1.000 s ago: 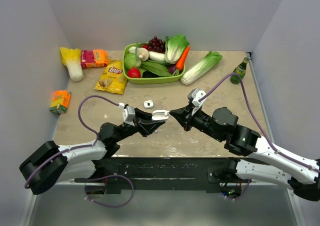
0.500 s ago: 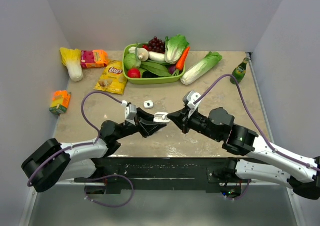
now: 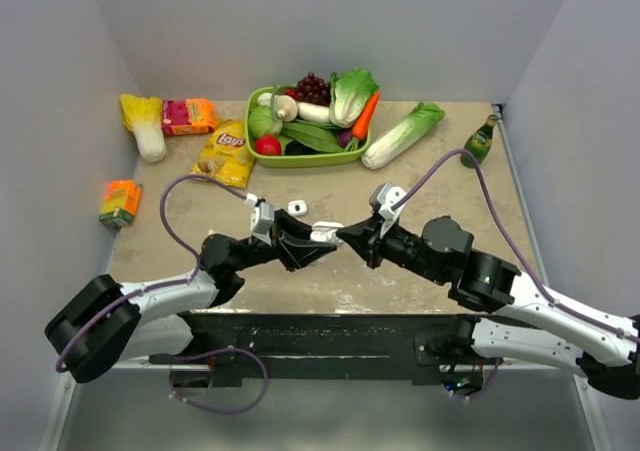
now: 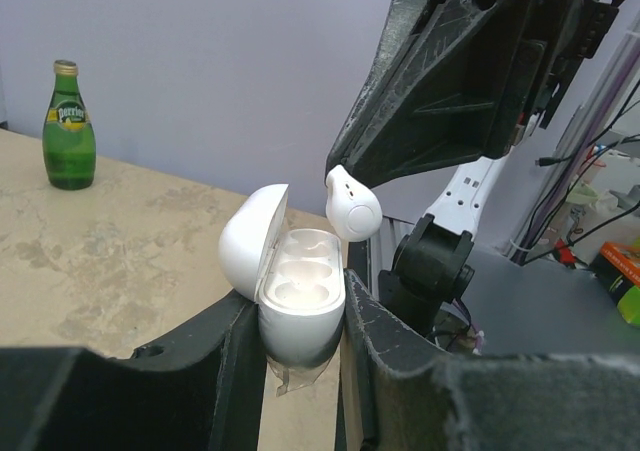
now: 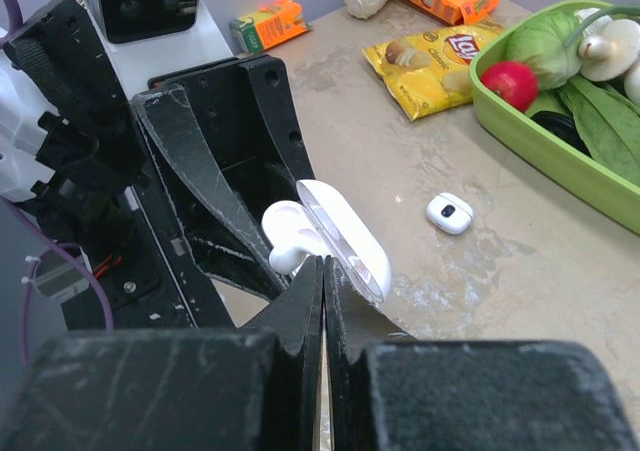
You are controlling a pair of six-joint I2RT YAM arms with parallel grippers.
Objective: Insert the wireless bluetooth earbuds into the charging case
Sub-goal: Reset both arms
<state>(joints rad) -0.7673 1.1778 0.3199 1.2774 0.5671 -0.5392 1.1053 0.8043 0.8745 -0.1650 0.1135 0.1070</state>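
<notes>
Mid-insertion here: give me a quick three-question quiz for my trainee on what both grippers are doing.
1. True or false: the left gripper is shut on the open charging case.
2. The right gripper holds: A an earbud, B a coin, C a key?
3. How many earbuds already sit in the case's wells?
Key: 1 true; 2 A; 3 none, both wells look empty.
</notes>
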